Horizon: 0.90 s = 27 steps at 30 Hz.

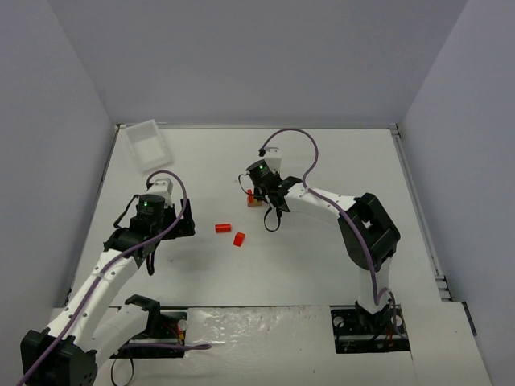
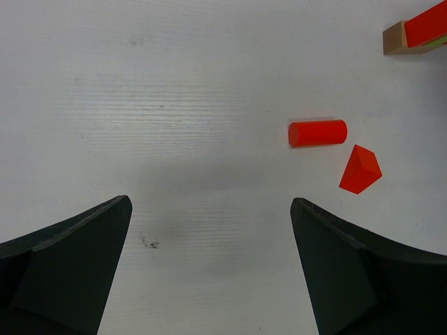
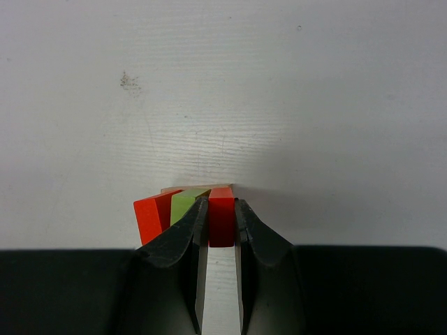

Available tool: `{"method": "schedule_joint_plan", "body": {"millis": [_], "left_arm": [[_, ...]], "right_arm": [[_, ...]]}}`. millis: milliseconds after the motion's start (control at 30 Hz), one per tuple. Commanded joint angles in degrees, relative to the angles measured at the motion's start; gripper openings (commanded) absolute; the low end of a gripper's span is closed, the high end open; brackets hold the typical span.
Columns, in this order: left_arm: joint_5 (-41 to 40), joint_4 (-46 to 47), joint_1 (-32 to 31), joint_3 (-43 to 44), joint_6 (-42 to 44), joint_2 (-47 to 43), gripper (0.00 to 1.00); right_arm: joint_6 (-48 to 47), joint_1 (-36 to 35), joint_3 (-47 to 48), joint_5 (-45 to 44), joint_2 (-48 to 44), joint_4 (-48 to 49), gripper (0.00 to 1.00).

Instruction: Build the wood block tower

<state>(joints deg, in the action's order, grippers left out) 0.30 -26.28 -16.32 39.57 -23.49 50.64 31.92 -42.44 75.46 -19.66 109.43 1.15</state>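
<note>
Placement is looking like the step in hand: the right gripper point(image 3: 222, 204) is clamping an upright red block point(image 3: 221, 222) against the lime-green piece point(image 3: 183, 206) of the wood block tower point(image 1: 255, 199), which is sitting mid-table. It is best releasing gently and lifting straight up, so neighbours aren't dragged. The left gripper point(image 2: 211, 206) is hovering, jaws wide apart, near the loose red cylinder point(image 2: 318, 132) and red triangular block point(image 2: 360, 169).

Legible text, labels, brands, numbers, signs: none I can read on any surface in my views.
</note>
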Motion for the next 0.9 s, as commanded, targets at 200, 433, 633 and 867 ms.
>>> {"method": "schedule_joint_plan", "body": {"millis": [200, 433, 633, 867], "left_arm": [[0.9, 3.0, 0.4, 0.7, 0.8, 0.3, 0.97], [1.1, 3.1, 0.4, 0.7, 0.8, 0.5, 0.97], [1.1, 3.1, 0.4, 0.7, 0.8, 0.6, 0.97], [1.2, 3.1, 0.4, 0.7, 0.8, 0.6, 0.97]], "right_arm": [[0.4, -0.6, 2.3, -1.0, -1.8, 2.5, 0.15], [0.4, -0.7, 2.0, -1.3, -2.3, 2.5, 0.16], [0.3, -0.7, 2.0, -1.2, -2.4, 2.5, 0.18], [0.4, -0.8, 2.1, -1.2, -2.5, 2.5, 0.19]]}}
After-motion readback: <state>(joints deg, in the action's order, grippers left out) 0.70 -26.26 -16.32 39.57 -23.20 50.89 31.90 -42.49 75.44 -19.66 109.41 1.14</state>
